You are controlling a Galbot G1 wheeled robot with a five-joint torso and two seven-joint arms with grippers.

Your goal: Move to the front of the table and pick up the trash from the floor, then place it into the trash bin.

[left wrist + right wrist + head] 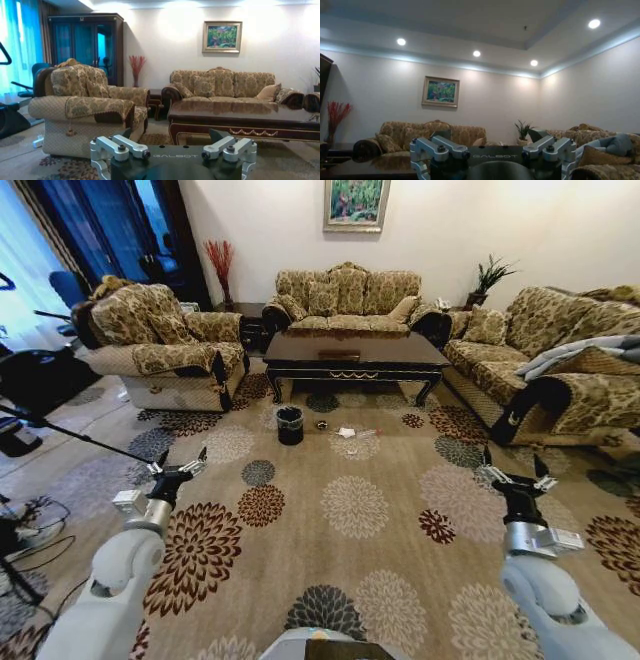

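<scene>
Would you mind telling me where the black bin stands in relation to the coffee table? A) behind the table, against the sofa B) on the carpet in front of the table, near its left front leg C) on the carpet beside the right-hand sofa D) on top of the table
B: in the head view the bin stands on the carpet just in front of the coffee table, near its left front leg.
</scene>
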